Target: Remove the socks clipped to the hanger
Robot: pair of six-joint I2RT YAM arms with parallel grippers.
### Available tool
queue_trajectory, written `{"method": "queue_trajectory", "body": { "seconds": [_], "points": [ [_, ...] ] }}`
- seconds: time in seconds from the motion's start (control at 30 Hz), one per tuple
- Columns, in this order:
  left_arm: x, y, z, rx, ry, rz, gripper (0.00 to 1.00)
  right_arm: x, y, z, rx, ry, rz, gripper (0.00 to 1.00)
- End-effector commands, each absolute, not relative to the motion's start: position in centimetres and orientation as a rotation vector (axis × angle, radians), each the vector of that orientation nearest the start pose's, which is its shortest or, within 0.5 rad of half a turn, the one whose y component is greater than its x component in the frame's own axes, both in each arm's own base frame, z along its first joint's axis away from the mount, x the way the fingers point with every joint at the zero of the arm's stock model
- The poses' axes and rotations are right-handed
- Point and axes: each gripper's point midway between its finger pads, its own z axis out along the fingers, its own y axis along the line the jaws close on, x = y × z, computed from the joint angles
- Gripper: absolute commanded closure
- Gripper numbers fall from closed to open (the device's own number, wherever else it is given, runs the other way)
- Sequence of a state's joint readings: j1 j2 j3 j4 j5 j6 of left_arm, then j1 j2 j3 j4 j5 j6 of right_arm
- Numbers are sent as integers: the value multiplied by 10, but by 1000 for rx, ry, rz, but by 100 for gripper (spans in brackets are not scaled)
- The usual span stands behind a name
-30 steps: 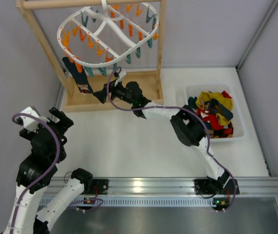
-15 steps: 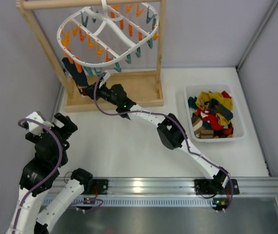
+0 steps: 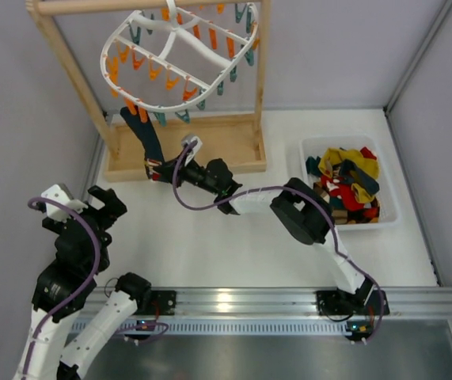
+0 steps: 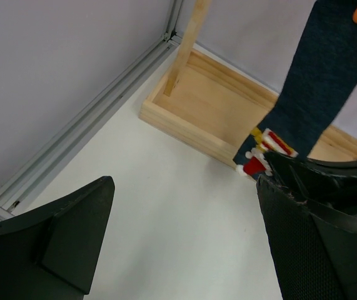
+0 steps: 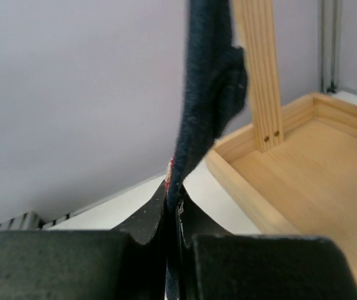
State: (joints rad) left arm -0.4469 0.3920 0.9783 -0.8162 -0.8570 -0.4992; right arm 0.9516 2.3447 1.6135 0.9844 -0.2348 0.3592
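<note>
The wooden frame (image 3: 233, 150) stood in the far-left corner of the tabletop (image 3: 210, 245), with the hanger (image 3: 180, 39) hung from its top bar (image 3: 91, 6). One sock (image 3: 145, 136) hung from the hanger's left side, its lower end pinched in the right gripper (image 3: 156, 169) at the frame's near edge. A bin (image 3: 309, 147) of socks (image 3: 348, 186) sat by the right edge. The left gripper (image 3: 101, 199) hovered near the left edge.

One navy sock (image 3: 146, 136) hangs clipped at the near-left rim of the hanger (image 3: 180, 41), pulled taut on a slant, patterned cuff pinched in my right end effector (image 3: 157, 168). Hanger: white oval ring with spokes, tilted, orange and teal clips (image 3: 113, 70) dangling. The other socks (image 3: 344, 178), red, mustard, navy, lie heaped in the white bin (image 3: 336, 141) at right.
</note>
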Motion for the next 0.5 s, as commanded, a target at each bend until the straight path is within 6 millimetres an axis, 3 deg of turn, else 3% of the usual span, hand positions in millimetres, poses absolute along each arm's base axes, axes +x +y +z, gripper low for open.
{"method": "queue_trajectory", "body": {
  "seconds": [0.0,0.03,0.07,0.1,0.13,0.17,0.2,0.23,0.27,0.3,0.37,0.43,0.47],
  "points": [
    [179,45,323,-629,1577,45,1,294,540,332,-595,934,1397,100],
    [180,45,324,-627,1578,45,1,289,535,319,-608,968,1409,100],
    [180,45,324,-627,1578,45,1,281,526,334,-612,942,1436,100],
    [179,45,324,-627,1578,45,1,277,520,336,-615,937,1445,100],
    [179,45,323,-626,1577,43,1,272,514,326,-618,963,1457,100],
    [179,45,323,-626,1577,43,1,266,505,339,-617,944,1459,100],
    [178,45,325,-626,1574,39,1,263,499,338,-615,950,1455,100],
    [179,43,324,-619,1581,31,1,260,490,323,-616,983,1449,100],
    [180,41,325,-612,1584,19,1,256,478,335,-597,963,1445,100],
    [180,39,328,-606,1585,1,1,253,470,319,-598,1004,1440,100],
    [186,23,329,-557,1617,-71,1,247,451,332,-580,977,1449,100],
    [191,9,337,-513,1614,-147,1,243,438,321,-583,1014,1451,100],
    [195,-12,341,-436,1635,-243,1,243,430,328,-580,1011,1444,100]
  ]
}}
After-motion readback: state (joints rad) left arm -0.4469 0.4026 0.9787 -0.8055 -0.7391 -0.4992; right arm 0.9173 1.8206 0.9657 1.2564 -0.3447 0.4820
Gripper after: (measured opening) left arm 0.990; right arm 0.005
